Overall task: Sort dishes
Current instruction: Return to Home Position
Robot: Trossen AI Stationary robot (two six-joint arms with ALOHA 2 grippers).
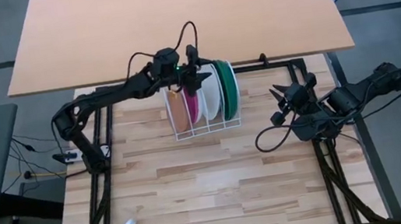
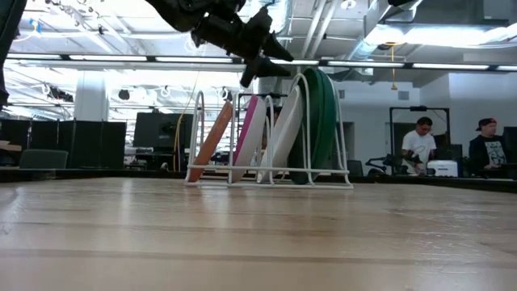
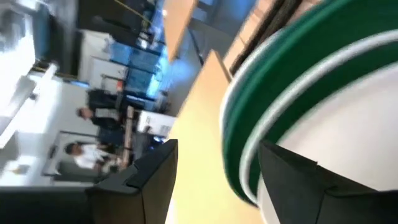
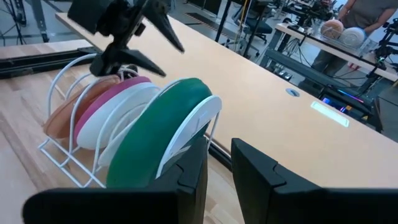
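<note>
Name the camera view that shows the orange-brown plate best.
The right wrist view: the orange-brown plate shows part of its face there. The low and high views show it only as a narrow tilted sliver; the left wrist view misses it.

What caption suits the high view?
Multicoloured round flat plates stand in white wire rack; left gripper above, right gripper aside.

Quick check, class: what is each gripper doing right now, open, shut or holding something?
Left gripper: fingers open, empty, above the wire rack.
Right gripper: fingers slightly open, empty, to the right of the rack.
</note>
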